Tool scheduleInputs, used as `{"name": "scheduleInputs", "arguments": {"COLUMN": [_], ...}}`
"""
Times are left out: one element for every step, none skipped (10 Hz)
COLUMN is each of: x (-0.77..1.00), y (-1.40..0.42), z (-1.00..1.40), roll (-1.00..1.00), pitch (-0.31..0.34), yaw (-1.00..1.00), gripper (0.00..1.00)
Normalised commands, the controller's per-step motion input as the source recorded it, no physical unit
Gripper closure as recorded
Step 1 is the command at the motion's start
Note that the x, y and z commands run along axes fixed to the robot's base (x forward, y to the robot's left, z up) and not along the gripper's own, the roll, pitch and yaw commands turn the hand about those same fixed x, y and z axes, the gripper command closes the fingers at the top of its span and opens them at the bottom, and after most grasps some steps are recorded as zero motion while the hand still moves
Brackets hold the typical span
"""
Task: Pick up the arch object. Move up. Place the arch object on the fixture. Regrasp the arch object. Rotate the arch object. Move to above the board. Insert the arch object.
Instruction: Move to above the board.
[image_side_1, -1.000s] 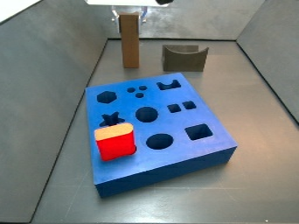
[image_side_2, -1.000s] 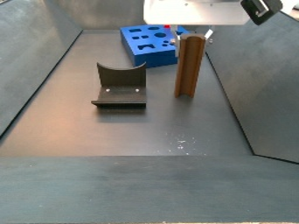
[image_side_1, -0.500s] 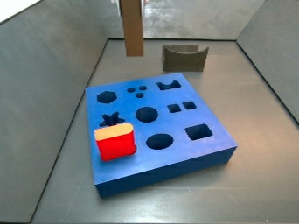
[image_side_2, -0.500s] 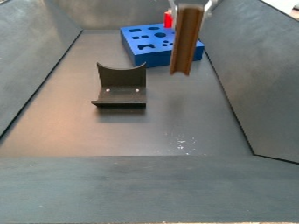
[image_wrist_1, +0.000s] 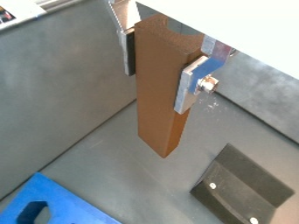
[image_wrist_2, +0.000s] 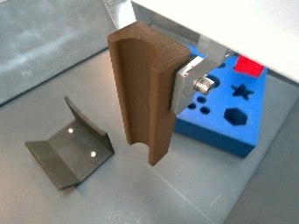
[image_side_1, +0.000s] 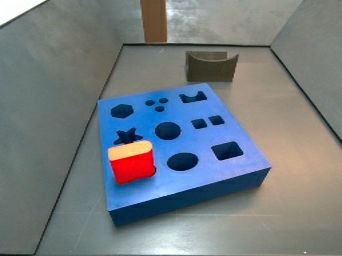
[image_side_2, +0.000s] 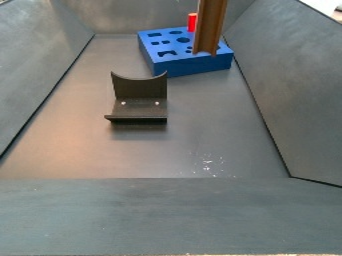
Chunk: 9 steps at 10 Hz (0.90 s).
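Note:
My gripper (image_wrist_1: 160, 63) is shut on the arch object (image_wrist_1: 160, 109), a long brown wooden bar held upright, its lower end well clear of the grey floor. Silver fingers (image_wrist_2: 191, 83) clamp its upper part in both wrist views. In both side views only the bar's lower part (image_side_1: 154, 20) (image_side_2: 209, 25) shows at the frame's upper edge, and the gripper is out of frame there. The fixture (image_side_1: 210, 66) (image_side_2: 136, 97), a dark block with a curved dip, stands empty on the floor beside the hanging bar. The blue board (image_side_1: 201, 165) (image_side_2: 181, 55) lies flat with several cut-outs.
A red cube with an orange top (image_side_1: 131, 162) sits on the board near one corner. Sloping grey walls (image_side_1: 67, 70) enclose the floor on all sides.
The arch object has risen straight up from standing on the floor, still in my gripper. The gripper body has left the top of both side views. Fixture, board and cube stay put.

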Motion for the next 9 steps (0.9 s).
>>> {"name": "scheduleInputs", "arguments": {"x": [0.06, 0.05, 0.04, 0.03, 0.02, 0.01, 0.22, 0.23, 0.26], "y": [-0.14, -0.12, -0.08, -0.04, -0.03, -0.03, -1.0, -1.0, -1.0], "z": [1.0, 0.92, 0.76, 0.54, 0.38, 0.17, 0.13, 0.12, 0.12], "roll": [-0.03, -0.03, -0.03, -0.03, -0.03, -0.03, 0.07, 0.1, 0.12], "pitch": [0.091, 0.091, 0.091, 0.09, 0.09, 0.088, 0.443, 0.434, 0.41], "yaw": [0.04, 0.04, 0.04, 0.03, 0.04, 0.04, -0.06, -0.06, -0.02], "gripper": [1.0, 1.0, 1.0, 1.0, 1.0, 1.0, 1.0, 1.0, 1.0]}}
